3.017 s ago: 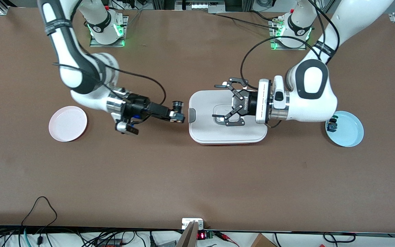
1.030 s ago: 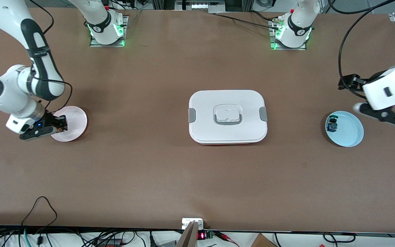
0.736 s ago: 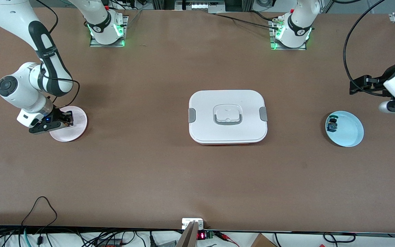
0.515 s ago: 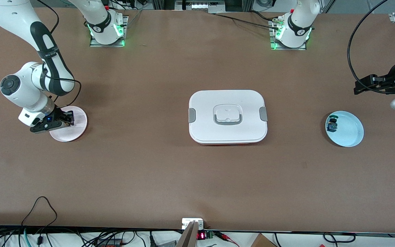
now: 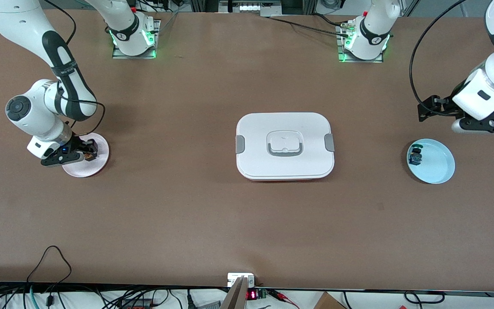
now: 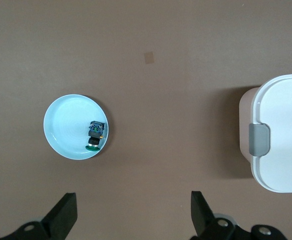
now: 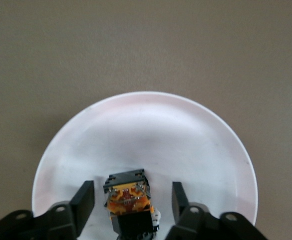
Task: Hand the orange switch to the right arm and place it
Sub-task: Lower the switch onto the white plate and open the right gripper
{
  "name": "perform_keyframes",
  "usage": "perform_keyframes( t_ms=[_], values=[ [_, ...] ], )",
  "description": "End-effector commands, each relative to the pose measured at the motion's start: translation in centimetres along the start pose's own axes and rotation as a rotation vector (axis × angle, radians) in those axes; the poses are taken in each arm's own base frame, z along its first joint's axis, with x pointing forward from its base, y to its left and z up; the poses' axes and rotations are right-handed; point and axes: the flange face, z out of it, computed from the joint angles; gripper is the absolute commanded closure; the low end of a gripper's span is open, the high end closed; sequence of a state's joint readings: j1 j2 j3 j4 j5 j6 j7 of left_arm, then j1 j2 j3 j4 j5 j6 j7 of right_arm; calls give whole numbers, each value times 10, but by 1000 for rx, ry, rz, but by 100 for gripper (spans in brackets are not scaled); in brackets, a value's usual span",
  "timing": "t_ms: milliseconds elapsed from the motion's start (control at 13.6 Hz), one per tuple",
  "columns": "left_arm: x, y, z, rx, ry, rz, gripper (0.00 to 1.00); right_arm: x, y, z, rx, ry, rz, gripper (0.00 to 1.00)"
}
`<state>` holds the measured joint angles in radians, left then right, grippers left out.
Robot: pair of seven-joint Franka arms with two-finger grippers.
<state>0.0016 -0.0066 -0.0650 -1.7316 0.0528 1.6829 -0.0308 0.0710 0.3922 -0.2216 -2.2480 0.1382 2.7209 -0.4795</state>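
Your right claw (image 7: 131, 200) sits low over the pink plate (image 7: 195, 135), fingers parted, with the orange switch (image 7: 130, 200) between them, apparently resting on the plate. Lift straight up so neither finger drags it. The lidded white box (image 5: 284, 146) sits mid-tabletop, well apart. The left claw (image 6: 131, 215) waits spread above the blue plate (image 6: 61, 130) holding the blue-and-green switch (image 6: 96, 134).

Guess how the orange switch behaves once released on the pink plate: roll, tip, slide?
The orange switch lies on the pink plate between the right gripper's open fingers. Its body looks boxy, with flat sides, so it is unlikely to roll. It looks rigid and light. The plate seems smooth with a raised rim, so sliding is possible but probably contained.
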Motion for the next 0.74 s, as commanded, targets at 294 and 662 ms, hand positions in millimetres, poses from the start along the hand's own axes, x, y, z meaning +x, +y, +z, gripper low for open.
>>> perform_keyframes(
  t_ms=[294,662],
  values=[
    [-3,-14,2,-23,2,8,0,52,-29,-137,73,24,-8,0],
    [-3,-16,1,-23,1,5,0,88,-48,-254,53,-74,26,0]
  ],
)
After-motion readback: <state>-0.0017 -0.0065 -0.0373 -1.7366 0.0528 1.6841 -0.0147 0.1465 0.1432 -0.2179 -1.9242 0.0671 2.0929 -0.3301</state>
